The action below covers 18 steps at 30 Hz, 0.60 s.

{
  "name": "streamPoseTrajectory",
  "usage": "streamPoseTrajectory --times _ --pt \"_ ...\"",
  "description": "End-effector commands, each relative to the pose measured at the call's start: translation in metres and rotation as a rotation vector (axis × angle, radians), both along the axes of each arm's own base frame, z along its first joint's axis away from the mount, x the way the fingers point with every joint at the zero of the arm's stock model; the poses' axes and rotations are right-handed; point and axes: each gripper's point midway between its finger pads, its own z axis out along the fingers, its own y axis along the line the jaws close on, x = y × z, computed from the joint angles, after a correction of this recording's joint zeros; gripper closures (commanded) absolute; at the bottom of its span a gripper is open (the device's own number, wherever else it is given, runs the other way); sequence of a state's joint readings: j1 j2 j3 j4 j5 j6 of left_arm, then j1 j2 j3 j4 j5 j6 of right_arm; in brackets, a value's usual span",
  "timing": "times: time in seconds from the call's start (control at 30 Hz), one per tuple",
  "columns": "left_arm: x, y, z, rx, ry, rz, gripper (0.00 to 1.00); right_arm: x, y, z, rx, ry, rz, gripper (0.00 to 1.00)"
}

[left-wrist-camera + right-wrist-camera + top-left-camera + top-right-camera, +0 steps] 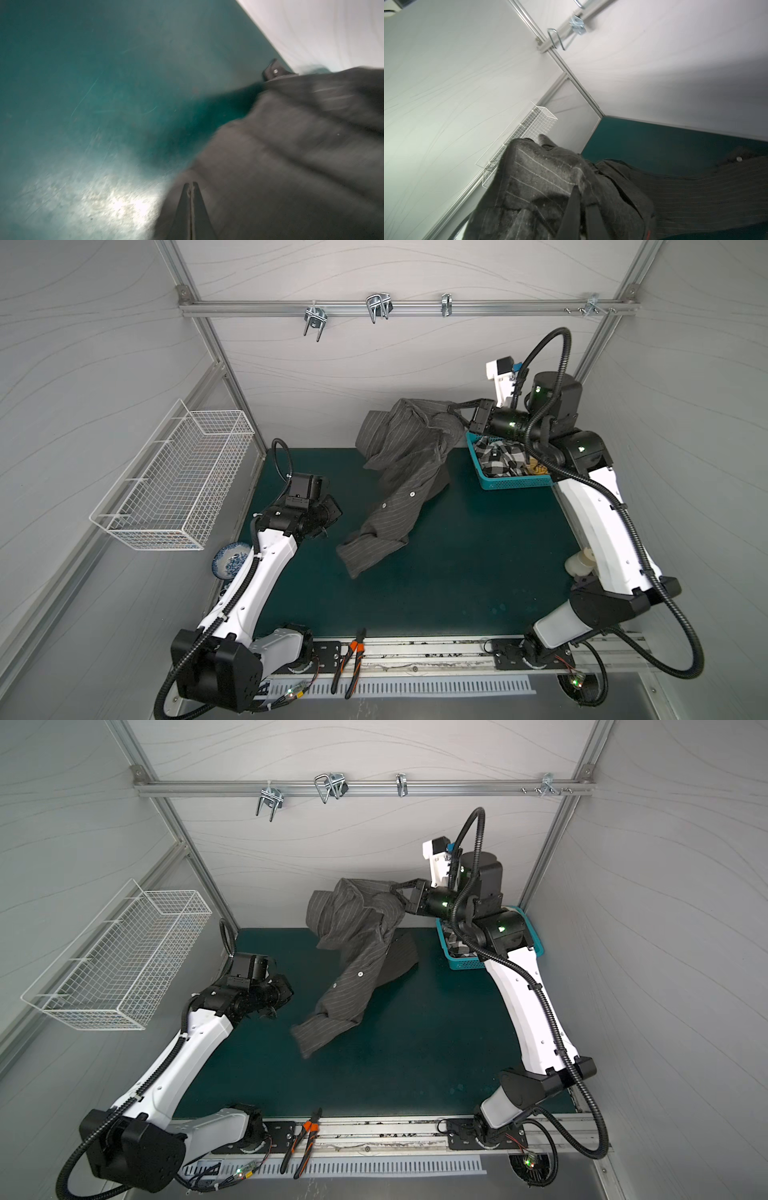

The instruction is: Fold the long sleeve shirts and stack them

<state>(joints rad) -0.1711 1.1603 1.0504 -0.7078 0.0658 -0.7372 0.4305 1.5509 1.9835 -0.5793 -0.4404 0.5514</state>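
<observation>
Hanging crumpled from the right gripper, clamped on its upper end, the dark charcoal pinstriped button-up shirt trails onto the green mat; left gripper closed, seemingly empty. No fold made.

shirt blurred, blue basket half hidden

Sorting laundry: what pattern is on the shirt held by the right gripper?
Charcoal shirt, thin pale pinstripes; clearest in the right wrist view.

One pinstriped shirt — one wire basket, one teal crate, one pliers, one bowl, four hooks.
</observation>
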Motion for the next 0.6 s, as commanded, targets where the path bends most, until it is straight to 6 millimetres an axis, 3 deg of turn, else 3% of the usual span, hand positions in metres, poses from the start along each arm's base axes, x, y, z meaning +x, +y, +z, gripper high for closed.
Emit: streamPoseTrajectory --times 0.0,0.07,0.13,0.17,0.2,0.23,0.3,0.4,0.5,0.57 --pt "-0.006 0.004 -0.007 0.009 0.007 -0.005 1.00 0.036 -0.004 -0.129 -0.105 0.293 -0.131 1.00" --pt "-0.006 0.003 -0.019 0.015 0.029 -0.014 1.00 0.032 -0.017 -0.202 -0.153 0.440 -0.200 0.95" --pt "-0.007 -0.001 -0.036 0.008 0.066 -0.040 1.00 0.020 -0.032 -0.262 -0.188 0.557 -0.249 0.72" --pt "-0.007 -0.004 -0.043 0.003 0.084 -0.056 1.00 0.012 -0.041 -0.286 -0.216 0.611 -0.276 0.52" --pt "-0.008 -0.006 -0.053 0.000 0.113 -0.072 0.98 0.003 -0.050 -0.305 -0.245 0.651 -0.291 0.37" --pt "-0.009 -0.008 -0.062 -0.005 0.142 -0.084 0.89 -0.006 -0.057 -0.316 -0.284 0.666 -0.297 0.29" --pt "-0.010 -0.012 -0.075 -0.014 0.175 -0.103 0.71 -0.021 -0.070 -0.325 -0.384 0.666 -0.314 0.25" --pt "-0.010 -0.019 -0.085 -0.038 0.196 -0.129 0.49 -0.034 -0.078 -0.309 -0.591 0.527 -0.322 0.20" --pt "-0.012 -0.020 -0.096 -0.048 0.230 -0.126 0.40 -0.044 -0.040 -0.295 -0.729 0.293 -0.171 0.10" --pt "-0.016 -0.020 -0.101 -0.055 0.261 -0.117 0.35 -0.049 -0.012 -0.294 -0.819 0.190 -0.066 0.10"
